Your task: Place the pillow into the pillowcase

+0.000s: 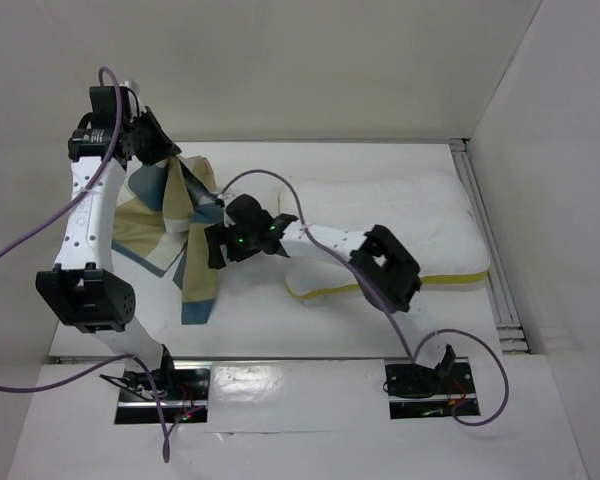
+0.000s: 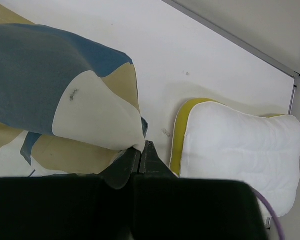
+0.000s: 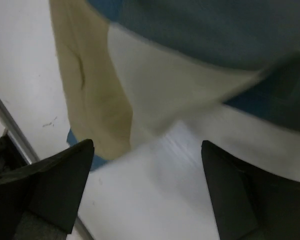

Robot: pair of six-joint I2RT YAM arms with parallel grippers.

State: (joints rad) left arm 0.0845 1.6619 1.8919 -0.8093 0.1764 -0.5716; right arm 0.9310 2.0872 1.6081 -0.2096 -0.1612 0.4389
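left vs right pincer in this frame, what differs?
The left pincer is shut on a fold of the pillowcase, lifting part of it; the right pincer is open and empty. The left is farther back on the table; the right is nearer the pillow. Both are at the pillowcase.

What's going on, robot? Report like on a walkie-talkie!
Left fingers shut on pillowcase, cloth lifted. Right fingers open, empty, just short of it. Pillow flat on table, not inside yet. Right arm stretched over pillow's near edge.
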